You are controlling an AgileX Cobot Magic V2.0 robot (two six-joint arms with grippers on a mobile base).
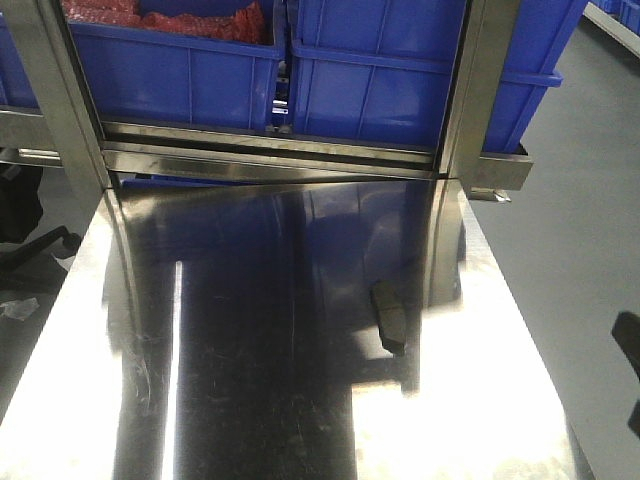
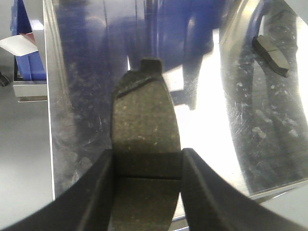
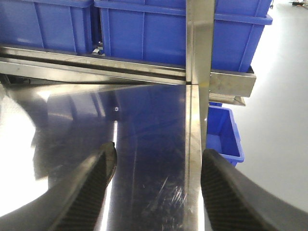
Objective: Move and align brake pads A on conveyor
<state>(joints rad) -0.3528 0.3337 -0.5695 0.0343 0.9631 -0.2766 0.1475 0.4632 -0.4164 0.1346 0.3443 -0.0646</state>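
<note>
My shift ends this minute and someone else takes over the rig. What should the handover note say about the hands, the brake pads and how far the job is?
The left hand is shut on one brake pad, over the steel table.
The right hand is open and empty, over the table's right side.
A second pad lies loose on the table, apart from both hands. No other pads show.
The steel table is the conveyor, so one pad is on it, but the two are not yet aligned.
Left to do: set the held pad down on the conveyor with the loose one, then align them.
</note>
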